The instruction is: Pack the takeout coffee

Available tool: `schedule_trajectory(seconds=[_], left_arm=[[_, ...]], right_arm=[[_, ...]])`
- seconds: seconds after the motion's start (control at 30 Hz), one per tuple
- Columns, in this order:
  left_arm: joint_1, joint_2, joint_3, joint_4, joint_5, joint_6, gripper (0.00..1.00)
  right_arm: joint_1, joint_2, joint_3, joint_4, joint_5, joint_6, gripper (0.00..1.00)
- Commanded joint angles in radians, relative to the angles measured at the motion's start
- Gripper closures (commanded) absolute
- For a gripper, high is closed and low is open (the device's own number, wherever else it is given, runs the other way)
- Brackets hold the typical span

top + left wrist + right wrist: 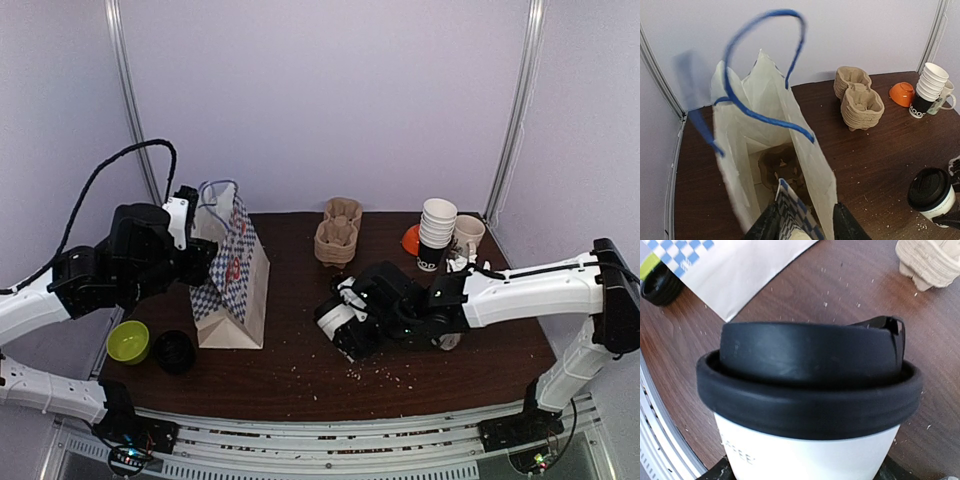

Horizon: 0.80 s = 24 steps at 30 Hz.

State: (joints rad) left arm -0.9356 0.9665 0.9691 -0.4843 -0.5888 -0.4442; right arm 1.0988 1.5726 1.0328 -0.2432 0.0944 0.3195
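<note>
The takeout coffee cup (805,450) is white with a black domed lid (810,375). It is held tilted above the brown table near the middle (335,320), also seen in the left wrist view (932,192). My right gripper (805,475) is closed around its white body, one finger on each side. A brown pulp carrier tray (782,167) lies at the bottom of the open blue-and-white checked bag (232,275). My left gripper (805,225) sits at the bag's near rim with its fingers apart. The rim's checked fold (792,212) lies between them.
A stack of spare pulp carriers (338,232) stands at the back centre. A stack of paper cups (437,232), a mug (468,232) and an orange bowl (411,238) are at the back right. A green bowl (128,341) and a black lid (174,351) lie left of the bag.
</note>
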Motion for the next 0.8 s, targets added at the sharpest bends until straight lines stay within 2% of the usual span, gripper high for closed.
schedule_trajectory(seconds=[0.0,0.1,0.17,0.27,0.33,0.5,0.7,0.77], left_arm=[[0.006,-0.001,0.062,-0.06,0.036,-0.023,0.58],[0.006,0.004,0.095,-0.102,0.047,-0.046,0.49],[0.005,-0.003,0.117,-0.13,0.054,-0.062,0.4],[0.005,-0.04,0.149,-0.154,0.095,-0.084,0.22],[0.006,-0.073,0.169,-0.134,0.148,-0.084,0.04],[0.004,-0.092,0.204,0.01,0.37,-0.034,0.02],[0.003,0.047,0.209,0.189,0.752,-0.036,0.02],[-0.004,0.092,0.206,0.235,0.814,-0.039,0.02]], right_arm=[[-0.005,-0.062,-0.055,0.141,0.057,0.003,0.33],[-0.004,-0.11,-0.101,0.225,0.059,0.001,0.33],[-0.003,-0.146,-0.134,0.278,0.053,0.0,0.33],[-0.001,-0.225,-0.197,0.387,0.047,-0.012,0.33],[0.0,-0.304,-0.261,0.484,0.035,-0.038,0.33],[0.006,-0.411,-0.367,0.743,0.014,-0.185,0.37],[0.018,-0.45,-0.41,0.919,0.019,-0.328,0.36],[0.022,-0.455,-0.436,0.972,0.031,-0.353,0.33]])
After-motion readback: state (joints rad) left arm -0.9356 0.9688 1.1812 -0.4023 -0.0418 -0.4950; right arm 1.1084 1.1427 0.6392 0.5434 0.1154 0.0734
